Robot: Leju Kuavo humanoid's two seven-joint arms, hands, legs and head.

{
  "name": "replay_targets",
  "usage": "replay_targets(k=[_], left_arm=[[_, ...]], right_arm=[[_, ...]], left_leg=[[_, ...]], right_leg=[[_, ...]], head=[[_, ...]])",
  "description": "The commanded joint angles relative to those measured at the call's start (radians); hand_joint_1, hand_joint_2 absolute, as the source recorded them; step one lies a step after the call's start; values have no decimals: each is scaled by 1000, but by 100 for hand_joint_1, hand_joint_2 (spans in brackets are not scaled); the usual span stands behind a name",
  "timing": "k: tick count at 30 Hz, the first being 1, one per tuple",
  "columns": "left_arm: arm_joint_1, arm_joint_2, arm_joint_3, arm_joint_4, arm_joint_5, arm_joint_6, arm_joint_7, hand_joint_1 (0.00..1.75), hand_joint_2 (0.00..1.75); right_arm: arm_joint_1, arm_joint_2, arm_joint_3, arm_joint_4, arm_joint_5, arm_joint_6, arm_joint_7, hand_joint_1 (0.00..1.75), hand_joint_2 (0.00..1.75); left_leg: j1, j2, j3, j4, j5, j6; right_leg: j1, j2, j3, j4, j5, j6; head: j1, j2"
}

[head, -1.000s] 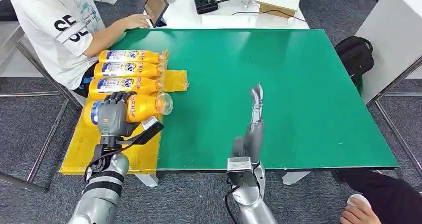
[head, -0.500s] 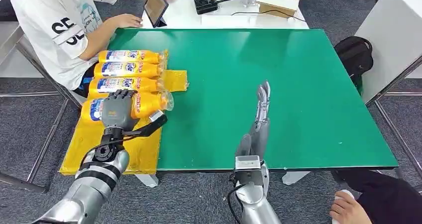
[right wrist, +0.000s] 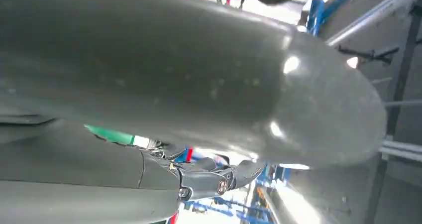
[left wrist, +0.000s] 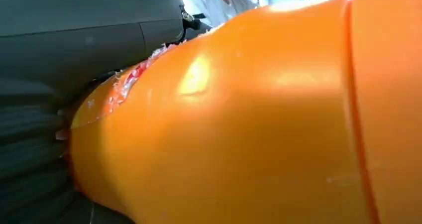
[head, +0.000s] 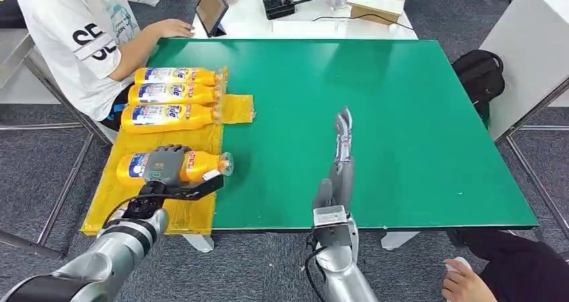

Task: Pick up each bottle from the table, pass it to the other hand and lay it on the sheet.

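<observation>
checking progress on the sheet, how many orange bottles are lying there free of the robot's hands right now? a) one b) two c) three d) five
c: three bottles lie side by side at the far end of the yellow sheet, and a fourth bottle, nearer the robot, is in the grip of the left hand; the right hand is over the green table, holding nothing.
</observation>
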Motion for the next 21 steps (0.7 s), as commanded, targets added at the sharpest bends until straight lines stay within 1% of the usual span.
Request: replay_targets(k=[1,3,4,6,8,9,11,13,14,15,17,18,21], left_arm=[[-37,4,107,105,65,-43,-16,0,175],[-39,2,110,104,68,-45,-17,0,175],[-39,-3,138,101,97,-50,-37,0,0],[-41,-12,187,97,147,-66,-79,0,0],[-41,-12,187,97,147,-66,-79,0,0],[-41,-12,187,97,147,-66,-79,0,0],[-44,-26,254,91,221,-105,-146,0,0],[-48,-32,282,87,250,-126,-174,0,0],[-49,-33,290,88,259,-136,-182,0,0],[-52,-36,300,89,269,-147,-185,0,0],[-53,-36,301,89,271,-154,-192,0,0],[-53,-36,301,89,271,-154,-192,0,0],[-47,-37,340,81,314,-192,-245,0,0]], right_arm=[[-48,-2,-10,121,7,12,-34,0,0],[-49,-2,-10,123,7,13,-34,0,0],[-50,0,-13,130,9,16,-34,0,0],[-52,2,-18,137,13,21,-34,0,0],[-52,2,-18,137,13,21,-34,0,0],[-52,2,-18,137,13,21,-34,0,0],[-56,6,-25,152,18,31,-34,0,0],[-59,10,-30,160,20,36,-34,0,0],[-62,11,-33,165,18,41,-34,0,0],[-63,11,-34,168,18,43,-34,0,0],[-64,11,-35,173,18,44,-34,0,0],[-64,11,-35,173,18,44,-34,0,0],[-70,15,-47,186,21,49,-34,0,0]], left_leg=[[0,3,5,-1,-2,1],[0,2,3,-1,-1,1],[0,3,5,-1,-1,1],[0,3,6,-1,-1,1],[0,1,4,-1,0,0],[0,2,6,-1,-1,1],[0,1,4,0,0,0],[0,1,5,-1,0,0],[0,1,3,0,0,0],[0,1,6,-1,0,1],[0,0,4,-1,1,0],[0,1,6,-1,0,1],[0,1,6,-1,0,1]], right_leg=[[1,2,4,-1,0,-3],[1,1,2,-1,0,-2],[1,2,4,-1,-1,-3],[1,2,5,-1,-1,-3],[1,0,3,0,0,-2],[1,1,5,-1,-1,-3],[1,0,3,0,0,-2],[0,1,3,0,0,-2],[1,0,2,0,0,-2],[1,0,5,-1,-1,-3],[0,0,3,0,0,-2],[1,0,5,-1,0,-3],[1,0,5,-1,0,-3]], head=[[0,0],[0,0],[0,0],[0,0],[0,0],[0,0],[0,0],[0,0],[0,0],[0,0],[0,0],[0,0],[0,0]])
